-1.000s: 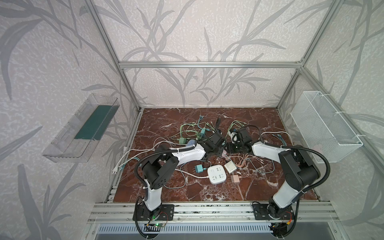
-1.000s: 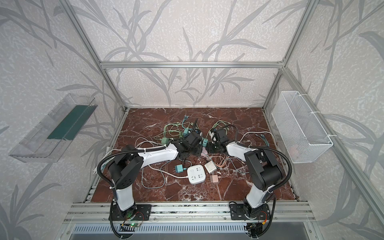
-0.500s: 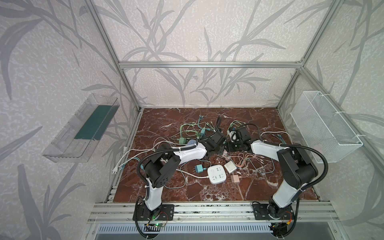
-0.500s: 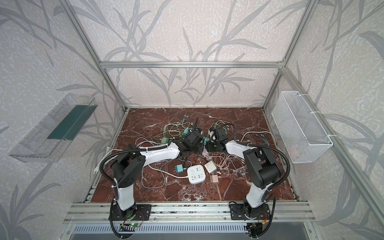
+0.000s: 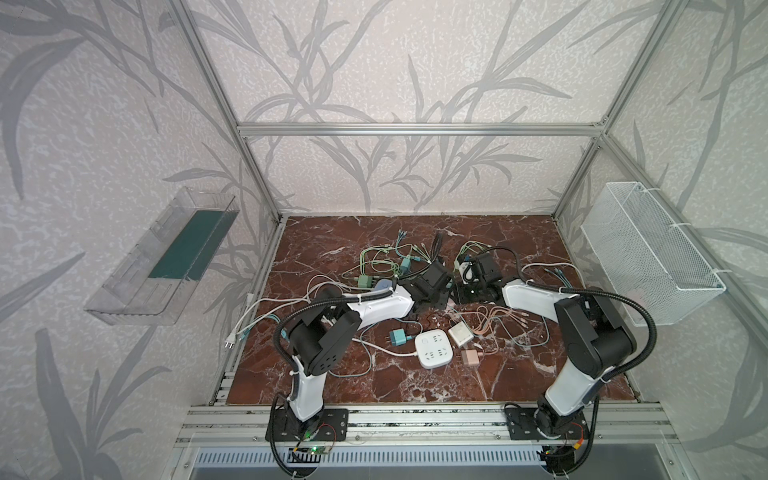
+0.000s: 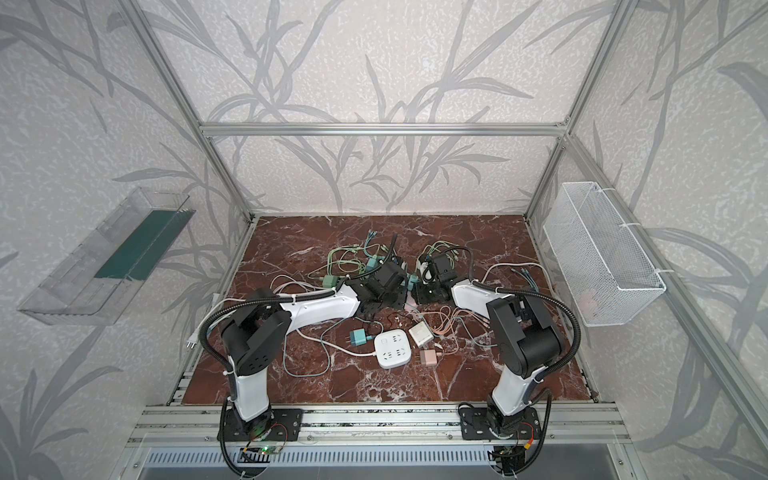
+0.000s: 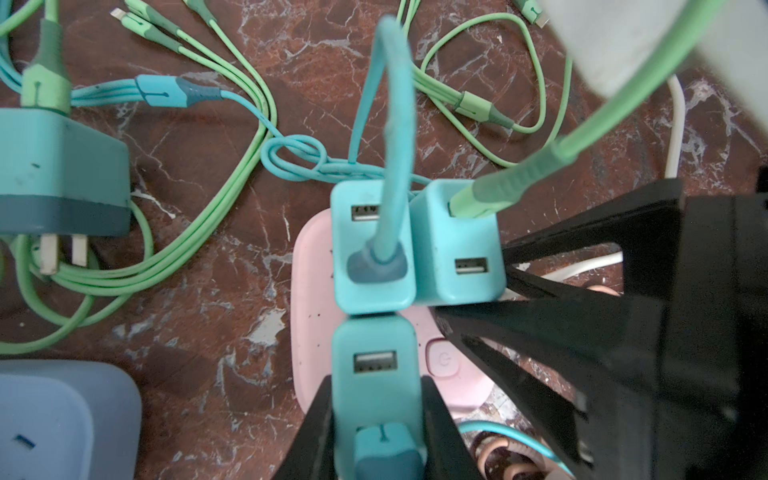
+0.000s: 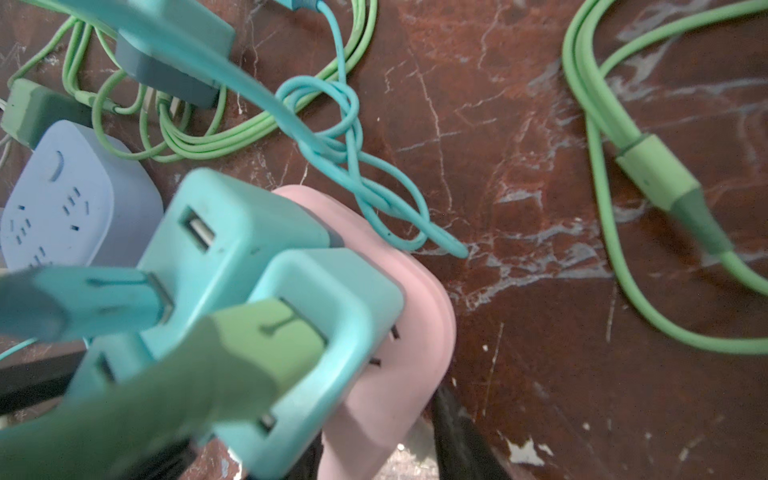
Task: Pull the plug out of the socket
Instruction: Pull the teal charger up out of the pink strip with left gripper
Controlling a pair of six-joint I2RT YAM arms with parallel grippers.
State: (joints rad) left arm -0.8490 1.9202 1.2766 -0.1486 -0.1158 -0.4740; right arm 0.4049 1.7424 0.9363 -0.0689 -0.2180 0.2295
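A pink socket (image 7: 309, 270) lies on the marble floor with three teal plugs in its top. My left gripper (image 7: 377, 386) is shut on the nearest teal plug (image 7: 374, 357), one black finger against each of its sides. The other two plugs (image 7: 372, 232) (image 7: 457, 249) carry a teal and a green cable. My right gripper (image 8: 382, 440) straddles the socket (image 8: 415, 316). One finger touches its side; a sliver of floor shows beside the other finger (image 8: 457, 432). In a top view both grippers (image 5: 448, 291) (image 5: 463, 291) meet mid-floor, hiding the socket.
A blue-grey socket cube (image 7: 62, 419) and a teal adapter (image 7: 54, 166) lie close by among green cables (image 7: 208, 208). Nearer the front are a white socket cube (image 5: 433, 348), a white charger (image 5: 460, 333), a pink charger (image 5: 470, 357) and a teal plug (image 5: 399, 336). A wire basket (image 5: 648, 253) hangs on the right wall.
The right gripper has barely moved at mid-floor. The left gripper has stayed where it was.
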